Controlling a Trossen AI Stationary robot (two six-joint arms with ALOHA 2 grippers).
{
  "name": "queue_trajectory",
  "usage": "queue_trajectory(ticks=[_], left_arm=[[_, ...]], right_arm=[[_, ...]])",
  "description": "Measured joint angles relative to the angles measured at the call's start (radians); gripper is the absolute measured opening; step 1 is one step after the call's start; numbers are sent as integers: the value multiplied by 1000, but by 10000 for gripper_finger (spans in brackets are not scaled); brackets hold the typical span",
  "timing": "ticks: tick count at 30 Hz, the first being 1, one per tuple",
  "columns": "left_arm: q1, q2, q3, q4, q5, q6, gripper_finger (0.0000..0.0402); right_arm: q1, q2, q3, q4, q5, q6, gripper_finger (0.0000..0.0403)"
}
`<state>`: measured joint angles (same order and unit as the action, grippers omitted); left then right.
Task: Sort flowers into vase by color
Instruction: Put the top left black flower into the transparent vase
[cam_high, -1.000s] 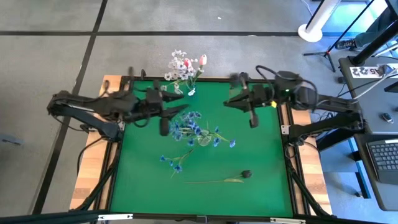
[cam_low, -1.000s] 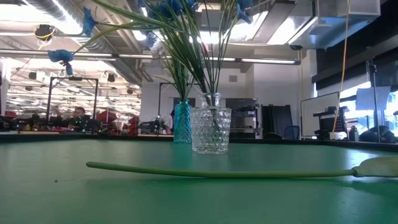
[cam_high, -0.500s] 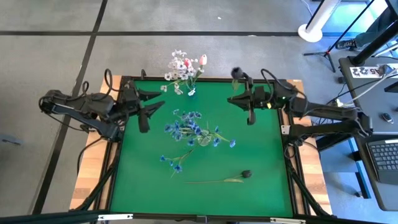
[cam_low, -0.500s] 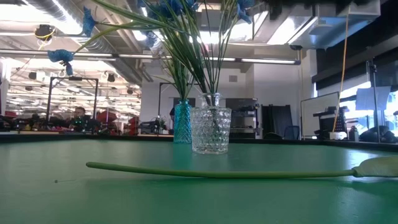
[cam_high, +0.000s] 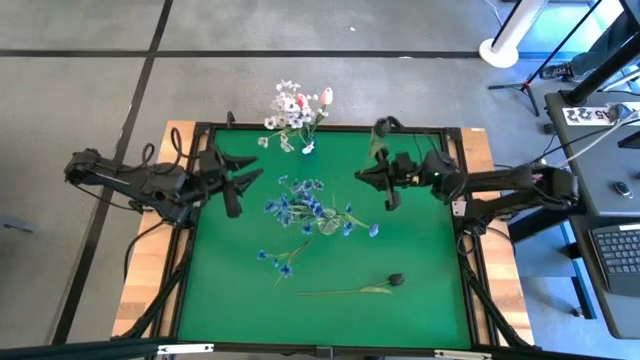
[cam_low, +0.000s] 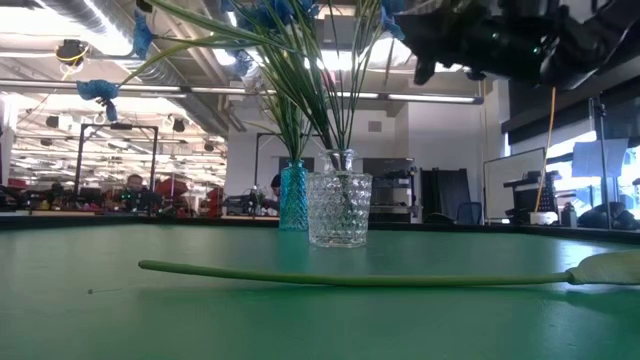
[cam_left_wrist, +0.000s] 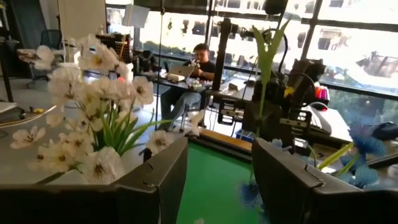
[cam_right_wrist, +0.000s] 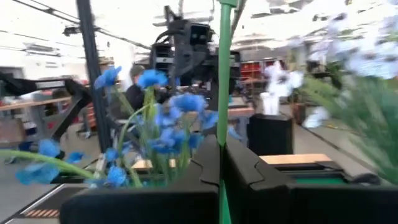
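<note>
My right gripper (cam_high: 386, 188) hovers right of the clear glass vase (cam_high: 327, 222), shut on a green flower stem (cam_right_wrist: 223, 74) with a dark top (cam_high: 380, 125). That vase (cam_low: 339, 210) holds the blue blossoms (cam_high: 300, 200). A teal vase (cam_low: 293, 197) at the far edge carries white blossoms (cam_left_wrist: 93, 93) and a pink bud (cam_high: 326, 96). A dark-bud flower (cam_high: 396, 279) lies flat on the green mat. My left gripper (cam_high: 240, 180) is open, left of the blue blossoms, touching nothing. My right gripper pinches the thin green stem (cam_right_wrist: 222, 118) between its two shut fingers (cam_right_wrist: 249, 168). The fingers come level from the table's right and lie across the stem. The stem stands about upright and is lifted clear of the mat, its leaves (cam_left_wrist: 267, 50) and dark top above the fingers.
A black frame (cam_high: 330, 128) rims the green mat (cam_high: 420, 260). The lying flower's long stem (cam_low: 350, 277) crosses the near part of the mat. Open mat lies along the right side and near edge. People sit at desks (cam_left_wrist: 199, 59) in the room beyond.
My left gripper has drawn back from the blue blossoms toward the table's left edge. My right gripper, carrying the stem, has moved toward the glass vase and slightly toward the near edge, coming into the low view's upper right.
</note>
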<state>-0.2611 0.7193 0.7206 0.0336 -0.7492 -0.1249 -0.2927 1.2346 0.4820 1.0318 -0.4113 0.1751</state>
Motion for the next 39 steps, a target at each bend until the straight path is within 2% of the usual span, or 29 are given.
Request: queue_trajectory(ticks=[11, 23, 29, 39], left_arm=[[0, 0, -43, 13, 1, -33, 174], [0, 0, -43, 4, 2, -32, 174], [0, 0, -43, -17, 3, -58, 174], [0, 0, -43, -50, 2, -79, 174]], right_arm=[[29, 265, 6, 272, -8, 51, 0], [159, 472, 114, 315, 19, 34, 0], [161, 517, 127, 279, 19, 29, 0], [161, 517, 126, 236, 36, 0, 0]])
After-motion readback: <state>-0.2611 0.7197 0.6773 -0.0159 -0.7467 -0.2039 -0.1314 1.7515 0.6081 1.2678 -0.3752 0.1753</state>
